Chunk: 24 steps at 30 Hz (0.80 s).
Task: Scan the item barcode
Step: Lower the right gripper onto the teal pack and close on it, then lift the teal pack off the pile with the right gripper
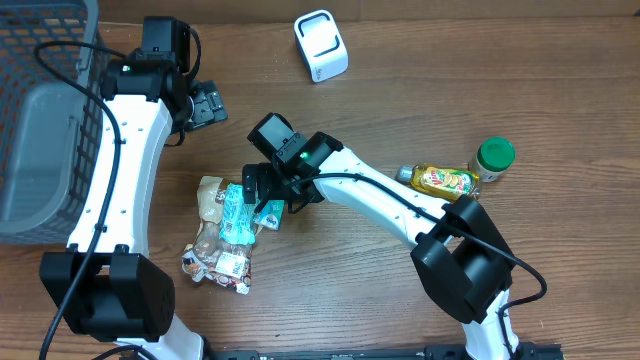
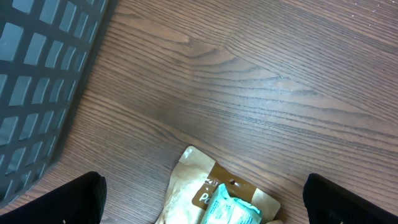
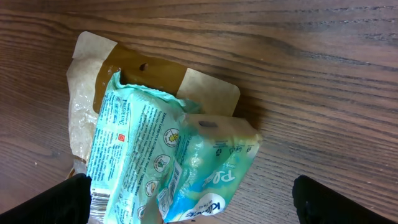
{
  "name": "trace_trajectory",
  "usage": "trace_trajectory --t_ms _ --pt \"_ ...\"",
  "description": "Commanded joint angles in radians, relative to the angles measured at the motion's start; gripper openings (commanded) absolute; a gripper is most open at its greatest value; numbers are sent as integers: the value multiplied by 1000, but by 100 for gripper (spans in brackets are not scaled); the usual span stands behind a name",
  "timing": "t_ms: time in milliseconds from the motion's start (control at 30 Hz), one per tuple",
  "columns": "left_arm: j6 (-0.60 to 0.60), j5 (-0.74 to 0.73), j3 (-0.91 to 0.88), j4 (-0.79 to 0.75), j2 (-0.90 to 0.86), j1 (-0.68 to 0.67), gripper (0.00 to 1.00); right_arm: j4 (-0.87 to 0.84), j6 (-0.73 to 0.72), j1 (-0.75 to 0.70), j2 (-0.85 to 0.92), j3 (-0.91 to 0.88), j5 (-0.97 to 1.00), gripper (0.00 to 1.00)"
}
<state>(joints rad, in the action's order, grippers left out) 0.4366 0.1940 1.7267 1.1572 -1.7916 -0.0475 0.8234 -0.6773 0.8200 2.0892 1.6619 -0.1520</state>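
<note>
Dark wood-grain table (image 1: 400, 80) fills the overhead view, with two white robot arms reaching in from the near edge. A grey plastic basket (image 1: 40, 120) with lattice walls sits at the far left.

Near the table's far edge stands a small white barcode scanner (image 1: 321, 45), well apart from everything else. To the right lie a bottle of yellow liquid (image 1: 445, 181) on its side and, just beside it, a green-lidded jar (image 1: 493, 158) standing upright.

Left of centre, a brown and clear snack bag (image 1: 212, 245) lies flat. On top of its upper part rests a teal tissue packet (image 1: 240, 210), crumpled and set at a slant. In the right wrist view, the packet's face shows fine print, small round pictograms and, at its lower left edge, what looks like barcode bars.

The right gripper (image 1: 268, 198) hangs directly over the teal tissue packet. Its jaws are spread wide: in its own camera, one dark fingertip (image 3: 62, 199) sits in each lower corner, with the packet between them and clear of both. It grips nothing.

The left gripper (image 1: 208, 104) is farther back, between the basket and the scanner, above bare wood. Its jaws are also spread wide and hold nothing. Its camera shows the basket wall at the left and the top edge of the snack bag, with a bit of the teal packet, at the bottom.
</note>
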Motion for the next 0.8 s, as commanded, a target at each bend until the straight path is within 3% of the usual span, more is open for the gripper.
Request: trace_trajectory --t_ms 0,333,767 --pt "-14 -4 9 1 13 1 100 -7 0 5 2 -7 2 100" --pt "-14 -4 9 1 13 1 100 -9 0 5 2 -7 2 91" --pt "-14 -4 9 1 13 1 100 -23 -22 16 2 -16 3 56"
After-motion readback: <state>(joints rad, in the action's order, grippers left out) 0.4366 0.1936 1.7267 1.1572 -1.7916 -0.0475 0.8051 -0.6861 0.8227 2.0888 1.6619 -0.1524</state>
